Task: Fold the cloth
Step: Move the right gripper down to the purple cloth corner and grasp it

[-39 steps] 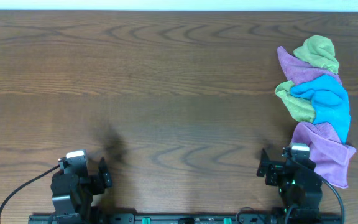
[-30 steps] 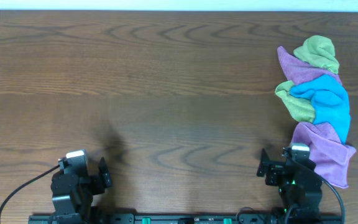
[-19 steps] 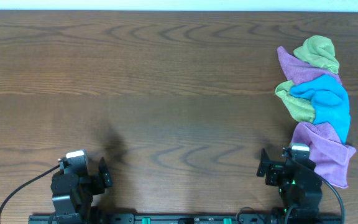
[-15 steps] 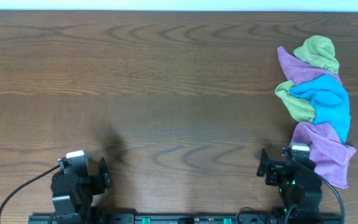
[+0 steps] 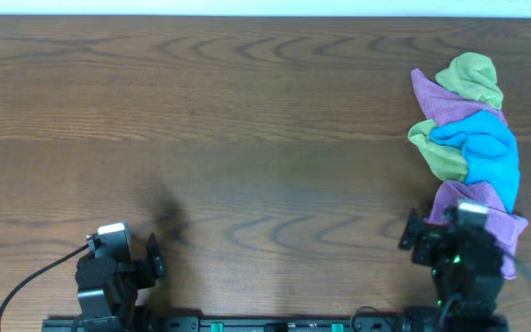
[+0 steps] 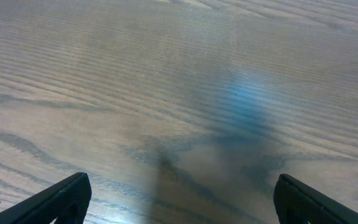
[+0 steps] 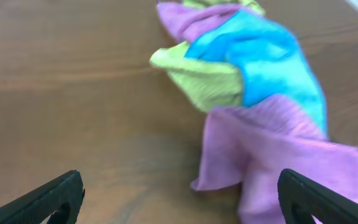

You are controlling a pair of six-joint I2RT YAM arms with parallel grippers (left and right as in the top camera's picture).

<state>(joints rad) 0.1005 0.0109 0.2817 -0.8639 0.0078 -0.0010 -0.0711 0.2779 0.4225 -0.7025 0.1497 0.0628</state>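
Note:
The lilac cloth [image 5: 469, 195] lies crumpled at the near end of a cloth pile on the right of the table, and another lilac fold [image 5: 436, 101] shows higher in the pile. In the right wrist view the lilac cloth [image 7: 272, 155] lies just ahead, to the right of centre. My right gripper [image 5: 431, 242] [image 7: 179, 200] is open and empty, well above the table at the cloth's near left edge. My left gripper [image 5: 146, 258] [image 6: 179, 200] is open and empty over bare wood at the near left.
A bright blue cloth [image 5: 483, 152] [image 7: 272, 56] and olive-green cloths [image 5: 473, 76] [image 7: 204, 76] lie tangled with the lilac one in the same pile. The brown wooden table [image 5: 247, 138] stretches left of the pile.
My right arm has shifted to the right, so it now overlaps the near end of the lilac cloth. The left arm and the cloths have not moved.

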